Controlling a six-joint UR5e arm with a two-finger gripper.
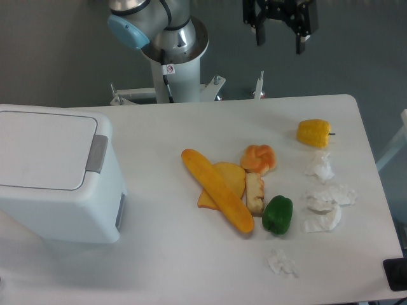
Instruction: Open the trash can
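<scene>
One trash can (pixel 54 181), a boxy white smooth-plastic bin with rounded corners, sits at the table's (pixel 159 254) left edge; its flat lid lies shut, so its contents are hidden, and a grey rectangular tab (pixel 97 154) faces right. My gripper (pixel 280 39) hangs spread above the far edge, pinching nothing. Glossy vegetables lie mid-table: a long orange piece (pixel 217 190), a green pepper (pixel 278 215), a yellow pepper (pixel 314 133). Crumpled white paper (pixel 325 203) lies to the right.

One trash can (pixel 57 184), two peppers (pixel 314 133), four paper wads (pixel 320 166).
</scene>
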